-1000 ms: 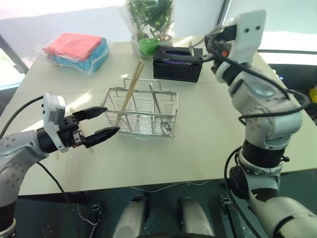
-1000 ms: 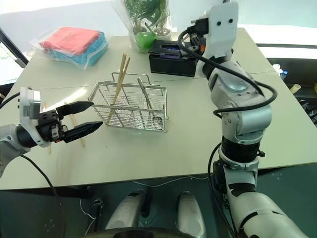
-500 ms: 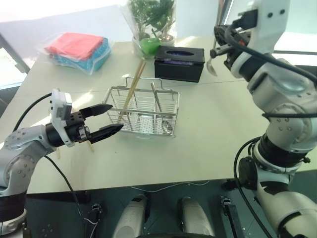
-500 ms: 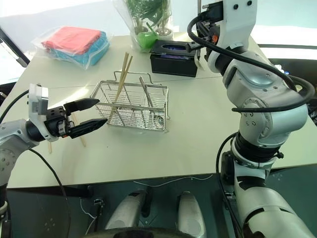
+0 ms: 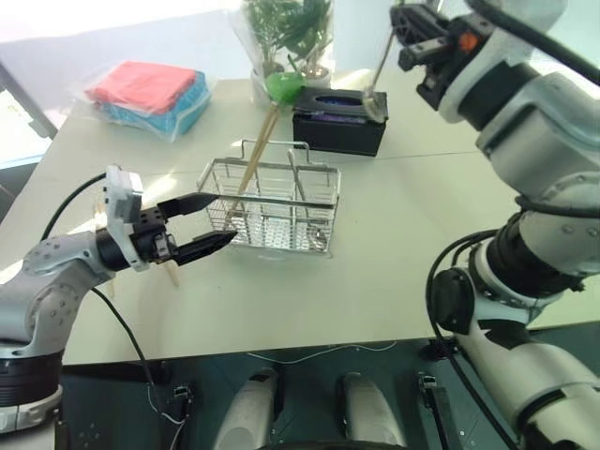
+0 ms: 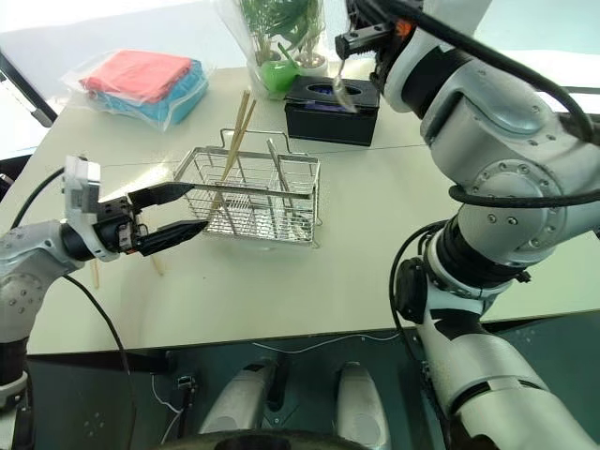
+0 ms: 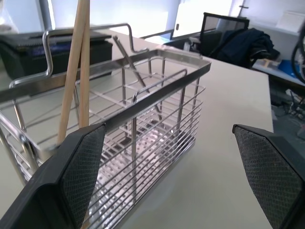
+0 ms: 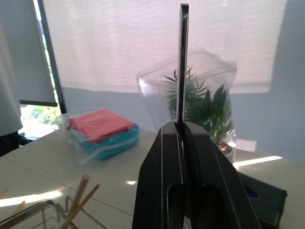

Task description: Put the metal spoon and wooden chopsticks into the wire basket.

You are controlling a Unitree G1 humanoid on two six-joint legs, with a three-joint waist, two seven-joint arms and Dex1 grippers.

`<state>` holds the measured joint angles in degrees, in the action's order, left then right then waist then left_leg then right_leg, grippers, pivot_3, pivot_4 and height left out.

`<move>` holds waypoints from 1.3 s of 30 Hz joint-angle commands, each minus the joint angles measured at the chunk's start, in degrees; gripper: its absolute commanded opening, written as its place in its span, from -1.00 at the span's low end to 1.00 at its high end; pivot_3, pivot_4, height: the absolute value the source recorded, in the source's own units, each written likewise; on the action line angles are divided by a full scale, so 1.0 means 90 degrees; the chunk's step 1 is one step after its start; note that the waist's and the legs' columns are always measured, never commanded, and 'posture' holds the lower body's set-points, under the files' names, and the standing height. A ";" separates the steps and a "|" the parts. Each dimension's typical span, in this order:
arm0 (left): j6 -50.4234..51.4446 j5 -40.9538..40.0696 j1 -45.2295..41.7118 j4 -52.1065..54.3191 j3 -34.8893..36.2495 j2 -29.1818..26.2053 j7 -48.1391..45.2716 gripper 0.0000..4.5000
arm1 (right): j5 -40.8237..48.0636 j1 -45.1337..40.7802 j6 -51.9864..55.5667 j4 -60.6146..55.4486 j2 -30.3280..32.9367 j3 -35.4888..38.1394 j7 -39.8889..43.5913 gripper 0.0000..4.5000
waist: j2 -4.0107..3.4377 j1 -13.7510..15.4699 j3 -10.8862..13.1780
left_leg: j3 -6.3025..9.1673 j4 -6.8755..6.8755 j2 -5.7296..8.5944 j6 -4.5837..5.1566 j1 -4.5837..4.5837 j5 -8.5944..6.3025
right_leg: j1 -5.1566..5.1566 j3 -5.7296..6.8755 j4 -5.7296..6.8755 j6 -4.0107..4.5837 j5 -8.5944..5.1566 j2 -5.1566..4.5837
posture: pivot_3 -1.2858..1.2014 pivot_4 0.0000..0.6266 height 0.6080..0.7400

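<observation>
A pale table (image 5: 394,234) carries the wire basket (image 5: 274,214) at ctr, black tissue box (image 5: 339,127) w/ potted plant (image 5: 286,42) behind (far edge), bagged cloths (image 5: 145,94) at left.

right hand (image 5: 410,36) raised, metal spoon (image 5: 378,77) lifted

Metal spoon (image 6: 343,82) hangs bowl-down, held aloft; wooden chopsticks (image 5: 255,161) lean in wire basket (image 5: 272,211).

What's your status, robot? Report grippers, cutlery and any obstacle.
Left gripper open beside wire basket. Right gripper shut on metal spoon, high over black box. Two wooden chopsticks lean in basket. Nothing blocking.
</observation>
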<state>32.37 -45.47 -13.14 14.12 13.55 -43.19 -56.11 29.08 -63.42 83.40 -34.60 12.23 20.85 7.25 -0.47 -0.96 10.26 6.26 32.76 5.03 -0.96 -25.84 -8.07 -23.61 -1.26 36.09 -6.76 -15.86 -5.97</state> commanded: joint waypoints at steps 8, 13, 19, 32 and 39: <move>0.0068 -0.0020 0.0033 0.0196 0.0112 -0.0040 0.0073 1.00 | 0.0626 0.0062 0.0551 -0.0382 -0.0371 0.0387 0.0176 -0.99 | -0.0001 -0.0021 0.0001 | -0.0001 -0.0001 -0.0003 0.0009 -0.0023 0.0010 | -0.0008 -0.0001 0.0010 -0.0003 0.0001 0.0006 | 0.03 -0.52 1.00; 0.0548 -0.0514 0.0280 0.0554 0.0461 -0.0302 0.0036 1.00 | 0.0770 -0.0092 0.0928 -0.0318 -0.0529 0.0627 0.0253 -0.99 | -0.0001 -0.0029 0.0001 | -0.0001 0.0000 -0.0002 0.0000 -0.0023 0.0004 | -0.0007 -0.0002 0.0009 -0.0001 0.0002 0.0004 | 0.03 -0.52 1.00; 0.0865 -0.0785 0.0578 0.0957 0.0989 -0.0628 0.0161 1.00 | 0.0927 -0.0111 0.1011 -0.0245 -0.0549 0.0784 0.0334 -0.99 | -0.0001 -0.0027 0.0001 | 0.0001 0.0000 -0.0002 -0.0002 -0.0042 0.0003 | -0.0051 -0.0001 0.0009 0.0000 0.0002 0.0003 | 0.03 -0.52 1.00; 0.1067 -0.0910 0.1130 0.1210 0.1618 -0.0919 0.0280 1.00 | 0.2611 -0.0477 0.1011 0.0732 -0.0557 0.1735 -0.0192 -0.99 | -0.0002 -0.0035 0.0001 | -0.0004 0.0000 -0.0003 0.0004 -0.0059 0.0012 | -0.0072 -0.0004 0.0013 0.0002 0.0005 0.0004 | 0.03 -0.52 1.00; 0.1073 -0.0920 0.1038 0.1187 0.1532 -0.0914 0.0348 1.00 | 0.3876 -0.0423 0.1011 0.1109 -0.0342 0.1850 -0.1022 -0.99 | -0.0002 -0.0036 0.0001 | -0.0005 0.0000 -0.0003 0.0006 -0.0061 0.0013 | -0.0072 -0.0007 0.0013 0.0003 0.0005 0.0003 | 0.03 -0.52 1.00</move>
<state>42.22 -53.10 -2.95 23.80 26.17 -50.68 -53.23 60.40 -65.81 92.11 -24.27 8.54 36.72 -0.39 -0.49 -1.28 10.27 6.21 32.76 5.00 -0.90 -26.40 -7.94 -24.27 -1.32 36.20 -6.73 -15.81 -5.95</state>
